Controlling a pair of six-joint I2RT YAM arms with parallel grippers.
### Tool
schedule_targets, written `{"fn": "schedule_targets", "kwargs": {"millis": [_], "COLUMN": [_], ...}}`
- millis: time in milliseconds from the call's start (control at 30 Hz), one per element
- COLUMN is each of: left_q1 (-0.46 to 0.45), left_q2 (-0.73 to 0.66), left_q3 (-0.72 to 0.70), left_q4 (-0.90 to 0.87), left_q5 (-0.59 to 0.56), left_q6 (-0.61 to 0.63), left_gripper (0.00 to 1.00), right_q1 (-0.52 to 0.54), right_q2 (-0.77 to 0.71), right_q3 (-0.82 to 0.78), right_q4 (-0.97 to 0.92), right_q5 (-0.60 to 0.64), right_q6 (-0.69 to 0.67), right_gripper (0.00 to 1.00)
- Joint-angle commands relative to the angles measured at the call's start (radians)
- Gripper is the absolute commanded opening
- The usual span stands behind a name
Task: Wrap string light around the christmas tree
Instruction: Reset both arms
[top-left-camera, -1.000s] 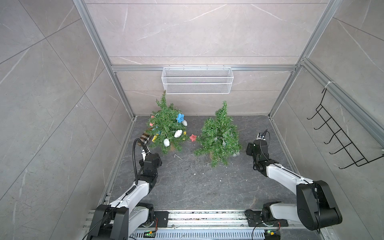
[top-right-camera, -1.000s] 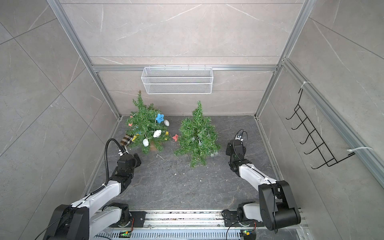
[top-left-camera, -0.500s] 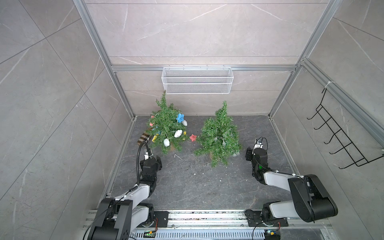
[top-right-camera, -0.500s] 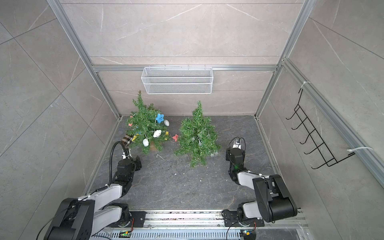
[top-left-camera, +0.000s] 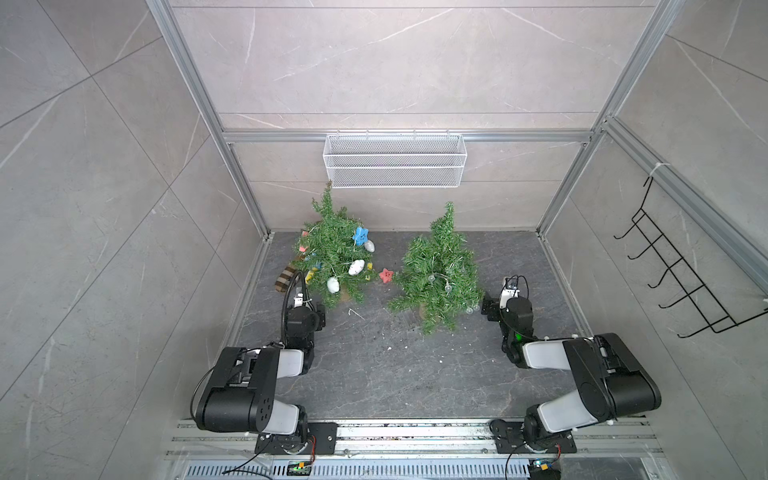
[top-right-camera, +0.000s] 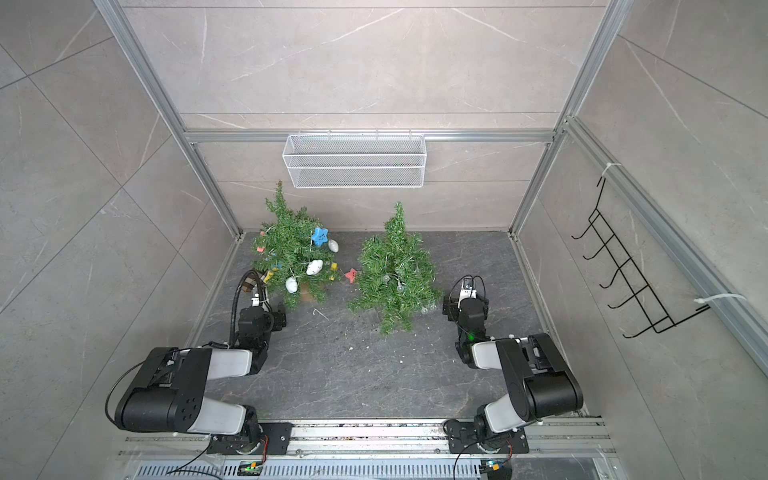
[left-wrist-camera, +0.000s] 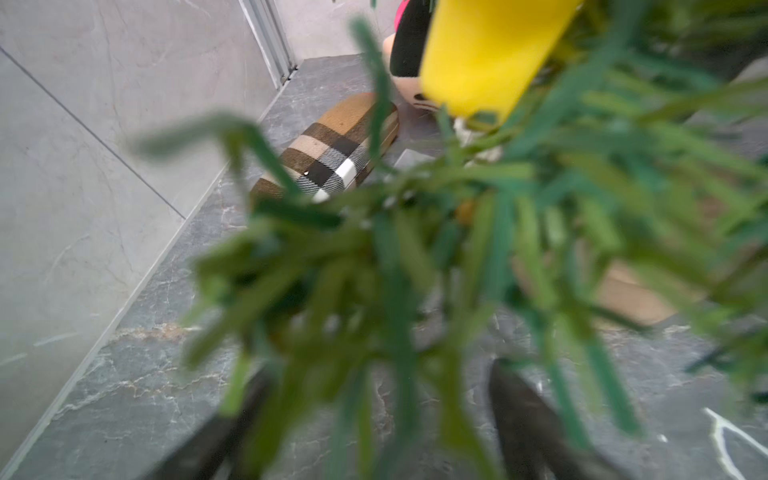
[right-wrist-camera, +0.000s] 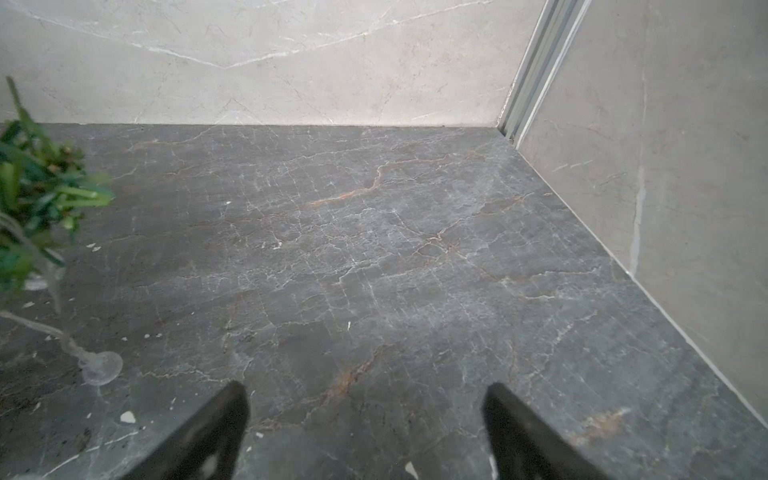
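Note:
The christmas tree (top-left-camera: 436, 274) stands bare green at centre right in both top views (top-right-camera: 395, 274). The string light (top-left-camera: 446, 286) with clear bulbs is draped through its lower branches. One bulb (right-wrist-camera: 99, 368) lies on the floor by a branch in the right wrist view. My right gripper (right-wrist-camera: 368, 399) is open and empty over bare floor, just right of the tree (top-left-camera: 492, 307). My left gripper (left-wrist-camera: 374, 415) is open, with blurred branches of the decorated tree (top-left-camera: 336, 253) in front of its fingers and nothing gripped. In both top views it sits at that tree's foot (top-left-camera: 316, 309).
A plaid case (left-wrist-camera: 332, 149) lies by the left wall beside the decorated tree. A red star (top-left-camera: 386, 275) lies between the trees. A yellow ornament (left-wrist-camera: 486, 54) hangs close above the left wrist camera. A white wire basket (top-left-camera: 395, 160) hangs on the back wall and a black hook rack (top-left-camera: 681, 266) on the right wall.
Both arms have folded up, their elbows rising toward the front rail while the wrists stay beside the trees. Both grippers now stand wider open.

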Motion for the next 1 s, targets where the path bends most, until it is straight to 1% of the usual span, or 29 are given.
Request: {"fn": "schedule_targets", "kwargs": {"millis": [0,33,67,133,200,967], "left_q1": [0.04,0.04,0.045,0.054,0.055,0.049], "left_q2": [0.079,0.068,0.044,0.064,0.048,0.052], "left_q3": [0.028,0.04,0.053,0.051,0.054,0.052], "left_q4": [0.166,0.131,0.052,0.092,0.058,0.07], "left_q5": [-0.021,-0.011,-0.004,0.001,0.007,0.0], "left_q6": [-0.02,-0.028,-0.045,-0.042,-0.049,-0.041], "left_gripper": [1.0,1.0,1.0,1.0,1.0,1.0], "right_q1": [-0.002,-0.002,-0.002,-0.003,-0.002,-0.002], "right_q2": [0.002,0.004,0.007,0.006,0.006,0.004], "right_q3": [-0.003,-0.003,-0.003,-0.003,-0.003,-0.005], "right_q4": [0.015,0.021,0.029,0.022,0.025,0.026], "right_q5": [-0.009,-0.007,-0.006,-0.007,-0.006,-0.008], "right_q6": [-0.002,-0.002,-0.002,0.0,-0.001,-0.002], "right_gripper": [1.0,1.0,1.0,1.0,1.0,1.0]}}
